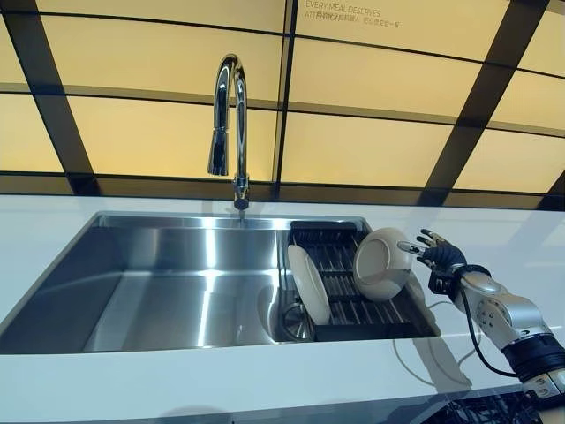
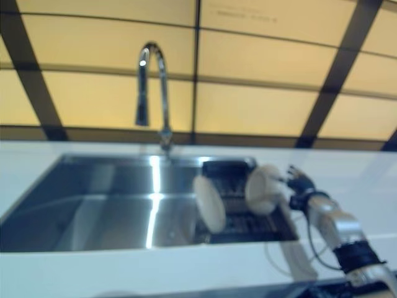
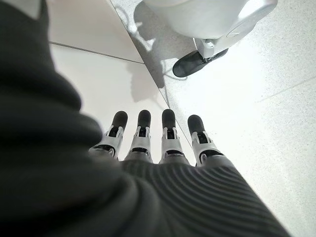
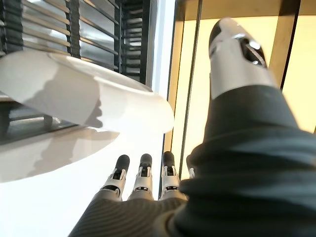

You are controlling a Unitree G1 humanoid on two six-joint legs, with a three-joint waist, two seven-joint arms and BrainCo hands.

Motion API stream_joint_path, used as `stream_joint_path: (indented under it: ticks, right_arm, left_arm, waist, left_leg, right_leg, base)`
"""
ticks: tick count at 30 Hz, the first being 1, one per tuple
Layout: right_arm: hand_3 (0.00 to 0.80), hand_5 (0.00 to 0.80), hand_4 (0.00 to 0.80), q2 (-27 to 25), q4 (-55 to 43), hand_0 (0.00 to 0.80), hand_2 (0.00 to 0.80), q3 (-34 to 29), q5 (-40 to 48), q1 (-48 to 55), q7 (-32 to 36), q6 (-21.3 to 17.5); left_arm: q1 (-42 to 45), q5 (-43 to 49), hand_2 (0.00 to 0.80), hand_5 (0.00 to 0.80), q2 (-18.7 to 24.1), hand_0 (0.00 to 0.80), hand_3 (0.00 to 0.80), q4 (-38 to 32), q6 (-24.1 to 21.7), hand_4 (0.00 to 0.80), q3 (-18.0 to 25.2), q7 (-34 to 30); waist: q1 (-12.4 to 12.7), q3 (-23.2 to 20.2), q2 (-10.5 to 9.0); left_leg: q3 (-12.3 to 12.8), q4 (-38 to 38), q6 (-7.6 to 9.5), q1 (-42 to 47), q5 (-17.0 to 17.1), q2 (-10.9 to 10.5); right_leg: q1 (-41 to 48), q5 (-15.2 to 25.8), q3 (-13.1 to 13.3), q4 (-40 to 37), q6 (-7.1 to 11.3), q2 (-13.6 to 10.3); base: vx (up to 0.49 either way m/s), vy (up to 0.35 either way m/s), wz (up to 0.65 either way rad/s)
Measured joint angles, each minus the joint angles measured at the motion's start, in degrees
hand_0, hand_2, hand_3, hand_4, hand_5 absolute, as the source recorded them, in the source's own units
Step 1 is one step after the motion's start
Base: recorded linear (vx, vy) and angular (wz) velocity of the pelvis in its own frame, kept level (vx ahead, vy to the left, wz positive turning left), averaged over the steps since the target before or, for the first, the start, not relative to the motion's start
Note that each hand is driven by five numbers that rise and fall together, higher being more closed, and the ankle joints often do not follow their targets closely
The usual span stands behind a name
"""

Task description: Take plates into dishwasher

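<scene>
Left to right: the left robot hand (image 3: 163, 143) hangs off the table, fingers straight, holding nothing. In the sink's dark rack (image 1: 353, 309) an upright plate (image 1: 309, 284) stands left; a tilted plate (image 1: 382, 263) leans right. Both look stiff, glossy, slippery, breakable; best pinched at the rim. The right robot hand (image 1: 434, 254) hovers spread beside the tilted plate, not gripping.

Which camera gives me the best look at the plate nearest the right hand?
The left eye view: the whole plate shows, tilted in the rack, with the right hand just beside its rim, fingers straight. The right eye view shows the same, blurred. The right wrist view shows only part of the rim, up close. The left wrist view shows no plate.
</scene>
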Motion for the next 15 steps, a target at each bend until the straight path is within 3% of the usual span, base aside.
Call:
stream_joint_path:
  ticks: [12, 15]
  right_arm:
    - [0.000, 0.000, 0.000, 0.0, 0.1, 0.000, 0.000, 0.0, 0.1, 0.0, 0.8, 0.2]
    - [0.000, 0.000, 0.000, 0.0, 0.4, 0.000, 0.000, 0.0, 1.1, 0.0, 2.4, 1.9]
  left_arm:
    - [0.0, 0.0, 0.000, 0.000, 0.0, 0.000, 0.000, -0.7, 0.2, 0.000, 0.0, 0.2]
    - [0.0, 0.0, 0.000, 0.000, 0.0, 0.000, 0.000, -1.2, 0.2, 0.000, 0.0, 0.2]
  waist:
    - [0.0, 0.1, 0.14]
    - [0.1, 0.1, 0.13]
  left_leg:
    - [0.0, 0.0, 0.00, -0.1, 0.0, 0.0]
    - [0.0, 0.0, 0.00, -0.1, 0.0, 0.0]
  right_leg:
    - [-0.1, 0.0, 0.0, 0.0, 0.00, 0.0]
    - [0.0, 0.0, 0.0, 0.0, 0.00, 0.0]
  base:
    - [0.000, 0.000, 0.00]
    - [0.000, 0.000, 0.00]
